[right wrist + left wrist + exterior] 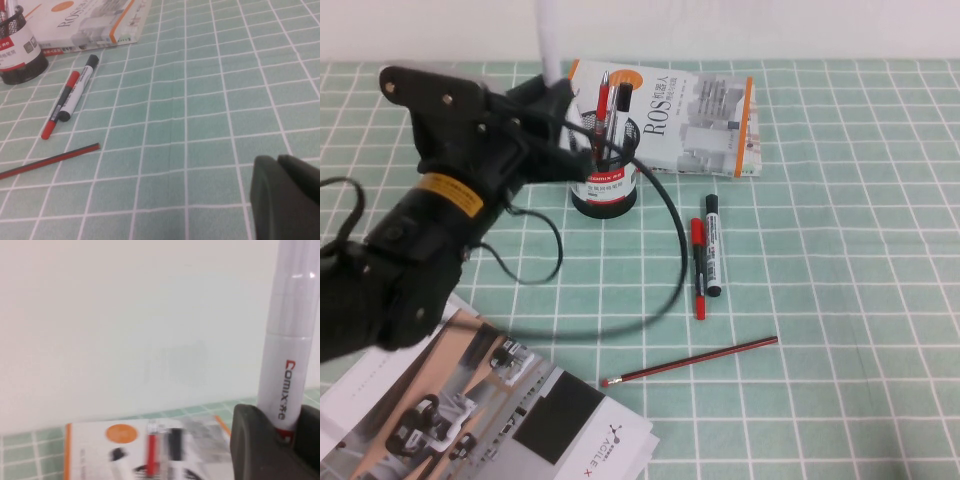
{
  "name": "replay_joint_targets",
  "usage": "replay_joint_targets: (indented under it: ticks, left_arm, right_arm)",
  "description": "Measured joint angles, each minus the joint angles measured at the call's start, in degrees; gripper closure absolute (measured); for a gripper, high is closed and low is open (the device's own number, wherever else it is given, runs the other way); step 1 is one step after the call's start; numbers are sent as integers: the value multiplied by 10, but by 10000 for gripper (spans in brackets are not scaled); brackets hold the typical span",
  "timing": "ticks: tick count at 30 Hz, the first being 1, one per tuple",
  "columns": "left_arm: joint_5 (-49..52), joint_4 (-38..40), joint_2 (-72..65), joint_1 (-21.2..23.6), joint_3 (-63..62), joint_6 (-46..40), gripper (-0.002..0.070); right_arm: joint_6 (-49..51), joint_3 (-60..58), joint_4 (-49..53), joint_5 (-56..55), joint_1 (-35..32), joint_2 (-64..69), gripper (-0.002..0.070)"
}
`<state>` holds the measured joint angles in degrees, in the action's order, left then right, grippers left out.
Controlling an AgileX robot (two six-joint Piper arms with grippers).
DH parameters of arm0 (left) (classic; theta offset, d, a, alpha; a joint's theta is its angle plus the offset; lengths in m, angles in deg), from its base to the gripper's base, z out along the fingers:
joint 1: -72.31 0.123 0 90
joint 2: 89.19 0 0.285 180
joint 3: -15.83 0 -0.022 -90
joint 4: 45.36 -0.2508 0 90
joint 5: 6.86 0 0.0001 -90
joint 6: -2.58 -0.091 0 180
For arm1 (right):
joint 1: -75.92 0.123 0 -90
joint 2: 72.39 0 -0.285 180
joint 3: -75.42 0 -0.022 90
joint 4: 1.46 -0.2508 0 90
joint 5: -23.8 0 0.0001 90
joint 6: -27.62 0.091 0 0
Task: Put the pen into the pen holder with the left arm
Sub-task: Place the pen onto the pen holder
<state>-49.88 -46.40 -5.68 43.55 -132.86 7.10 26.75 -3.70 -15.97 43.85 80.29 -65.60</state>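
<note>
In the high view the left hand point(555, 105) hovers just left of the pen holder point(604, 182), holding the white pen point(547, 40) upright above it. The left wrist view shows its fingers point(260, 445) pinching the pen point(290, 335). In the right wrist view the right hand point(285, 197) hangs over the desk point(200, 100), pressed together.

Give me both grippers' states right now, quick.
Left gripper: closed on the pen, held upright above the pen holder.
Right gripper: low over the table; holds nothing visible; shut.
</note>
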Motion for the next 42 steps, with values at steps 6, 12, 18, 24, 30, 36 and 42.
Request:
replay_joint_targets:
  ticks: [6, 12, 18, 24, 30, 36, 42]
  left_arm:
    - [-19, 0, -105, 40, -79, 62, 567]
    - [-8, -31, -181, 46, -147, 85, 567]
    - [-1, -42, -230, 46, -187, 99, 567]
    - [2, -43, -258, 46, -206, 100, 568]
    - [11, -10, -269, 47, -207, 87, 568]
    - [12, 4, -274, 57, -208, 85, 567]
    - [24, -13, -274, 57, -208, 77, 567]
  right_arm:
    - [0, 0, 0, 0, 0, 0, 696]
    - [0, 0, 0, 0, 0, 0, 696]
    - [0, 0, 0, 0, 0, 0, 696]
    - [0, 0, 0, 0, 0, 0, 696]
    - [0, 0, 0, 0, 0, 0, 696]
    - [0, 0, 0, 0, 0, 0, 696]
    - [0, 0, 0, 0, 0, 0, 696]
